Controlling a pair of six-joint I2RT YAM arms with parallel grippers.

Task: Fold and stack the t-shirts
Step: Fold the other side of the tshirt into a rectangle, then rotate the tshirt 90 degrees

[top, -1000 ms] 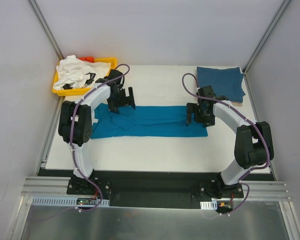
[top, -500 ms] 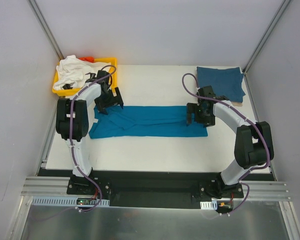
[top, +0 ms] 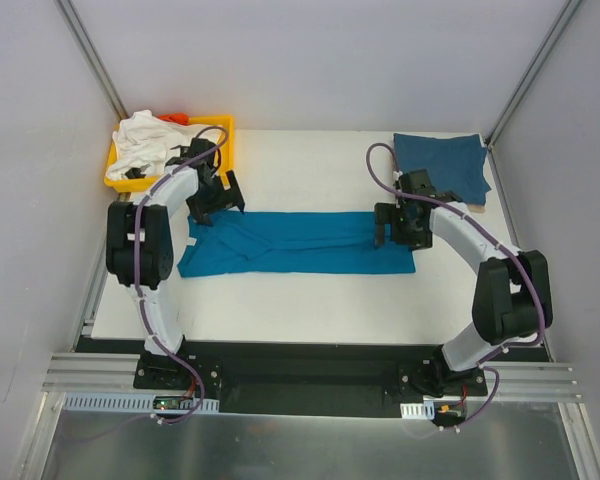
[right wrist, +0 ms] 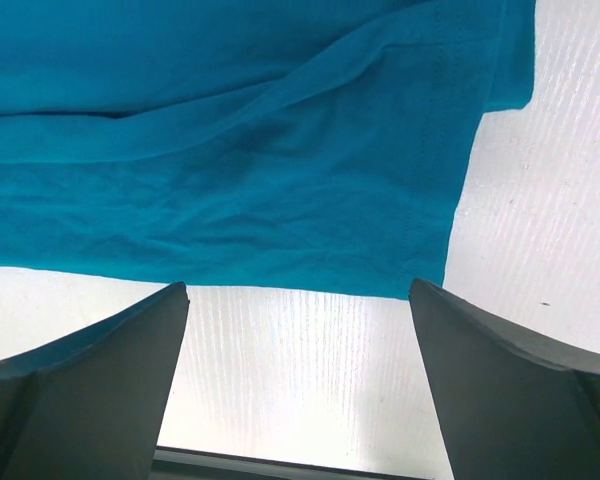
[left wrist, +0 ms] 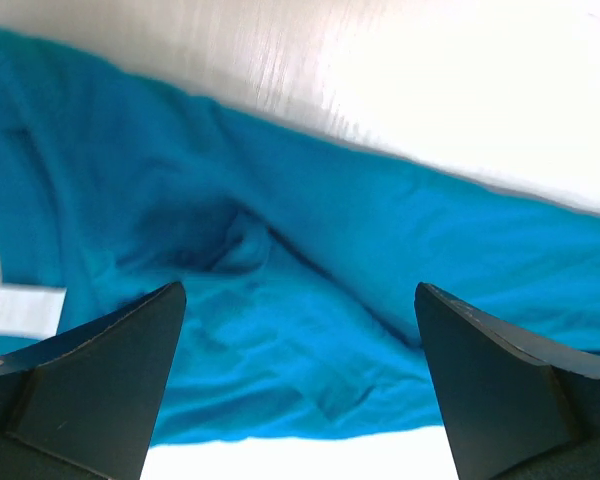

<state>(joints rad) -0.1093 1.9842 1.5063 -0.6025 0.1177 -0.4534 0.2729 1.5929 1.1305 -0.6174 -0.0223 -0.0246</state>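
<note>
Left gripper [top: 217,208] shifted left along the teal-blue t-shirt [top: 300,243], laid out as a long band across the table [top: 310,300], both jaws held wide and empty, right gripper [top: 398,236] kept over its right end, darker blue t-shirt [top: 442,165] folded far right.

Overhead, table: we lose both far corners of the teal-blue shirt [top: 300,243], one under the left gripper [top: 216,207], one under the right gripper [top: 399,236].
Left wrist: the white label [left wrist: 25,308] is too blurred to read.
Tray: black marks on the white shirt [top: 145,143] are too small for us; an orange thing [top: 177,118], perhaps cloth, peeks out behind it in the yellow tray [top: 223,126].
</note>
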